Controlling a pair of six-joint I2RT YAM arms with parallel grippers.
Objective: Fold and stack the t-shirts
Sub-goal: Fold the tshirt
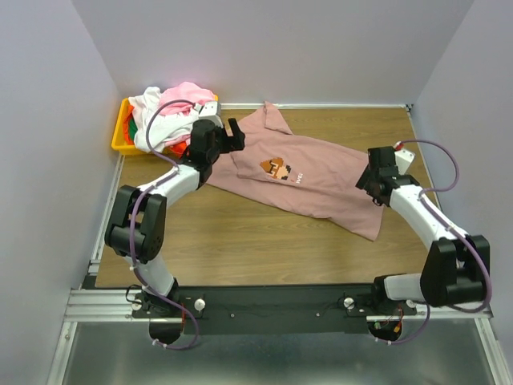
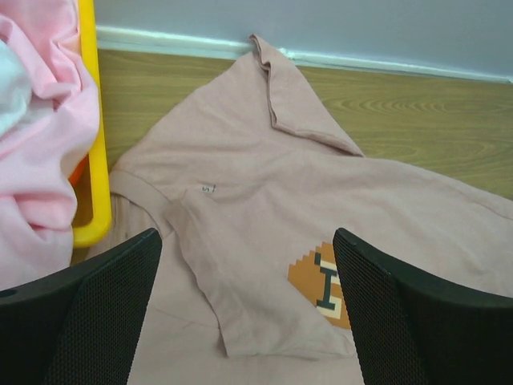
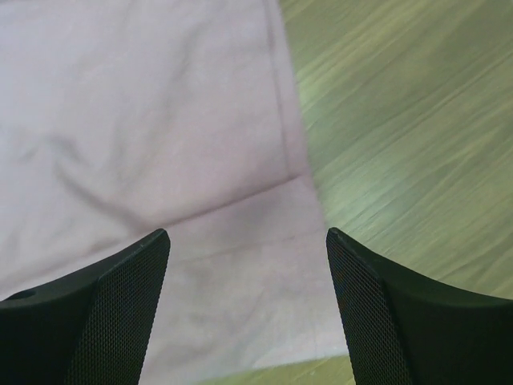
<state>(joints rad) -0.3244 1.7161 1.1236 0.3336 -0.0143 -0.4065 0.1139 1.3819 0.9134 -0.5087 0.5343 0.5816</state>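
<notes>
A dusty mauve-pink t-shirt (image 1: 313, 180) with a pixel-art print (image 1: 277, 168) lies crumpled across the table's middle, partly folded over itself. My left gripper (image 1: 225, 133) is open above its collar end; the left wrist view shows the shirt (image 2: 264, 200), a folded flap and the print (image 2: 325, 285) between the fingers. My right gripper (image 1: 368, 180) is open over the shirt's right hem, seen in the right wrist view (image 3: 200, 160). Other t-shirts (image 1: 172, 108), light pink, white, red-orange and green, are heaped in the bin at the back left.
A yellow plastic bin (image 1: 124, 136) stands at the back left, its wall also in the left wrist view (image 2: 92, 152). Wooden table (image 1: 240, 241) shows bare wood in front of the shirt. Grey walls enclose the back and sides.
</notes>
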